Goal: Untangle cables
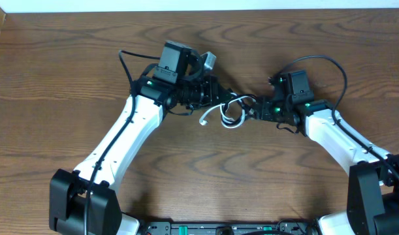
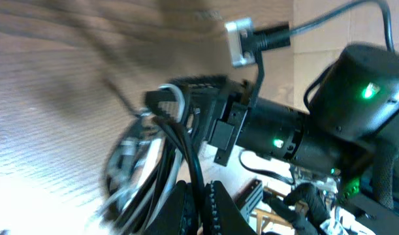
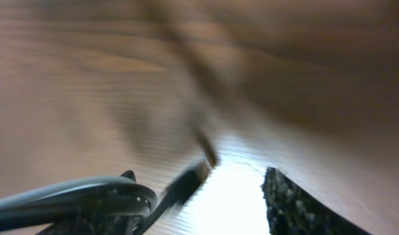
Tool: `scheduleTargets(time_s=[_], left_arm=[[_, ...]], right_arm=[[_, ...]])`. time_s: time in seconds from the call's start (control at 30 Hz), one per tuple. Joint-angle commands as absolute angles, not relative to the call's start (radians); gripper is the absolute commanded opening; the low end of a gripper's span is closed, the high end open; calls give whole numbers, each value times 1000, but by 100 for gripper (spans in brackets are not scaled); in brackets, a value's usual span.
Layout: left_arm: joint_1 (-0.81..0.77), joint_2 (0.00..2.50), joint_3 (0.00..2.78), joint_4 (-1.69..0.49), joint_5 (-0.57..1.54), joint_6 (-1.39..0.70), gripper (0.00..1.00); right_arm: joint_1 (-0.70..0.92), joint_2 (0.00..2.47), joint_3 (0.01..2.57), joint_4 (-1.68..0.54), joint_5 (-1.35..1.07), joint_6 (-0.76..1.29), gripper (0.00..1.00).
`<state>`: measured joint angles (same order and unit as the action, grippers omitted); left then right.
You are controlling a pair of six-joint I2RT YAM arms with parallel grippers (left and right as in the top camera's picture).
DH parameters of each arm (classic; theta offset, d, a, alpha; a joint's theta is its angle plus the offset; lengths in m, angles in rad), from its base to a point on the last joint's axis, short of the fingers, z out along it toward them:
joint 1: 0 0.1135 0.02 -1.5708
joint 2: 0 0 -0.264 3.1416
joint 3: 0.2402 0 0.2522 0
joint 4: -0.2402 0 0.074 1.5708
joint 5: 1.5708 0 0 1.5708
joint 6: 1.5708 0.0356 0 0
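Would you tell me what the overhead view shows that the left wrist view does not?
Only overhead: the left arm and right arm whole, and the white cable's loose end hanging in the air. Only left wrist: the left tool pinched shut on the cables, close up. Both: the silver plug sticking up on its black cord, and the right arm's green light.

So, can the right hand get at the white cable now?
Probably yes. The white cable loops just in front of the right hand, and nothing shows between them. The left hand, shut on the black cable, crowds the other side, so room looks tight.
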<state>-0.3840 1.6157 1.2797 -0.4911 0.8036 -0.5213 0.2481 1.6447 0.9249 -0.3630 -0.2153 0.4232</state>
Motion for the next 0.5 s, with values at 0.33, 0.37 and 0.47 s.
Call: scheduleTargets(time_s=[0.33, 0.37, 0.47], left_arm=[[-250, 1615, 1287, -524, 601, -429, 7], [-247, 1615, 1287, -535, 556, -408, 7], [-247, 1615, 1287, -577, 395, -357, 7]], right_arm=[[108, 1647, 935, -600, 131, 614, 56], [90, 1647, 935, -622, 133, 614, 56], [24, 1647, 935, -686, 128, 613, 56]])
